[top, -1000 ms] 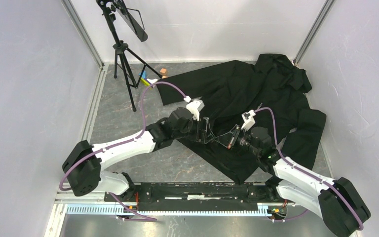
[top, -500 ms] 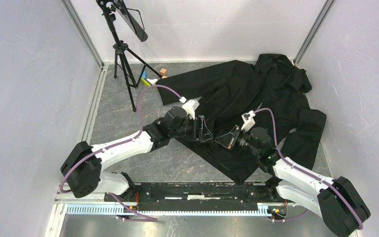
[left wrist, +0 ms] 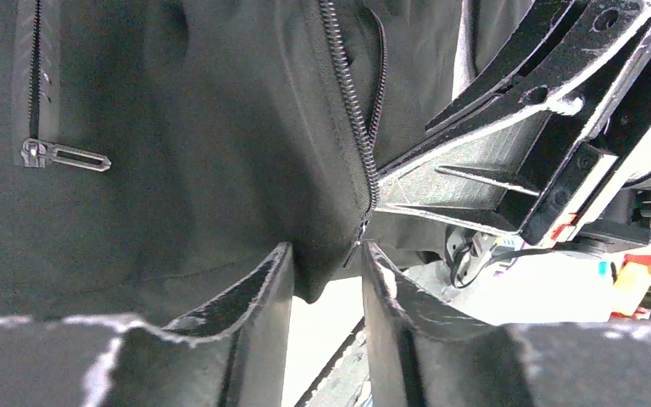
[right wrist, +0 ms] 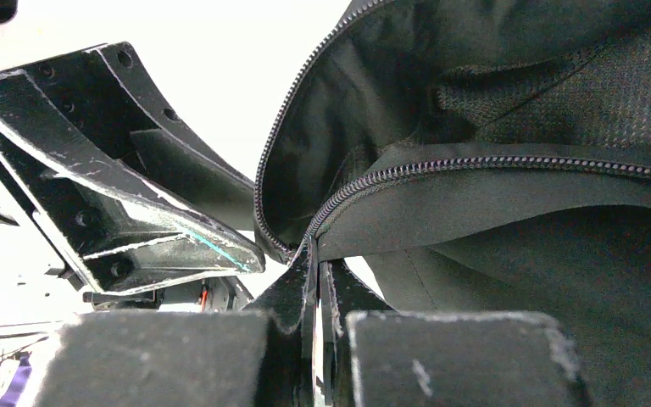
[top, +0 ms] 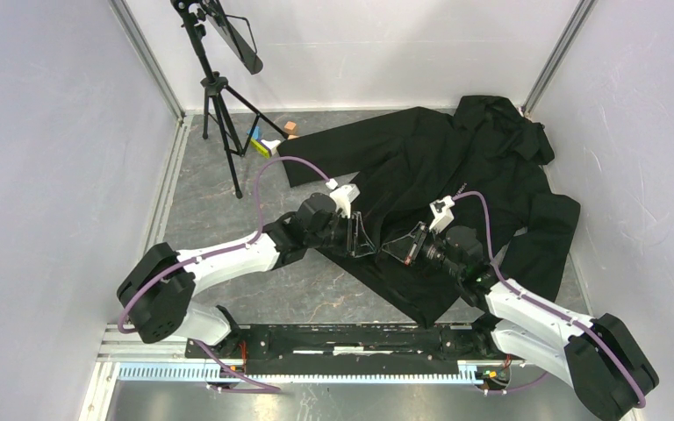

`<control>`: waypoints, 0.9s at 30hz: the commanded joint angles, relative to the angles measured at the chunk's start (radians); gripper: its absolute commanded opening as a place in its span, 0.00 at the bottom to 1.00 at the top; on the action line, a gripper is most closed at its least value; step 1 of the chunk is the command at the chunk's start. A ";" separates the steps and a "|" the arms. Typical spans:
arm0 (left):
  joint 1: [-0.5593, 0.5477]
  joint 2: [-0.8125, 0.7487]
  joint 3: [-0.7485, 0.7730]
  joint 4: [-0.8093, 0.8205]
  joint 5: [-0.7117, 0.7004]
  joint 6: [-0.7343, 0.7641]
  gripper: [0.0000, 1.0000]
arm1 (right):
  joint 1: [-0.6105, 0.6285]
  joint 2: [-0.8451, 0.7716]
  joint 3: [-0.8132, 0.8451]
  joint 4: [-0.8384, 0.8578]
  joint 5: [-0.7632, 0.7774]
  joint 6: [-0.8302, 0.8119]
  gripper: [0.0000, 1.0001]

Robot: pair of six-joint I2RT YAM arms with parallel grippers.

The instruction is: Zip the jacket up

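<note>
The black jacket [top: 456, 167] lies spread over the right half of the table, hood at the back. My right gripper [top: 401, 246] is shut on the bottom end of the front zipper, and the right wrist view [right wrist: 318, 263] shows the pinched edge where the two rows of teeth [right wrist: 475, 165] part. My left gripper [top: 357, 235] faces it, open. In the left wrist view [left wrist: 326, 259] the jacket's lower corner and the small zipper pull [left wrist: 358, 244] hang between its fingertips [left wrist: 267, 280], the pull close to the right fingertip. The zipper teeth [left wrist: 347, 93] run upward from there.
A pocket zip pull [left wrist: 63, 155] lies flat on the jacket's left front. A black tripod [top: 219, 105] stands at the back left, with small coloured blocks [top: 268, 140] by its foot. Walls close in on three sides. The jacket's hem hangs near the front rail [top: 342, 338].
My left gripper has moved slightly toward the front and its wrist has turned. The right gripper has kept its hold in the same place.
</note>
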 commanded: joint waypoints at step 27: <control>-0.052 -0.004 -0.093 -0.013 0.164 0.276 0.02 | -0.103 0.037 -0.210 0.462 -0.093 0.382 0.00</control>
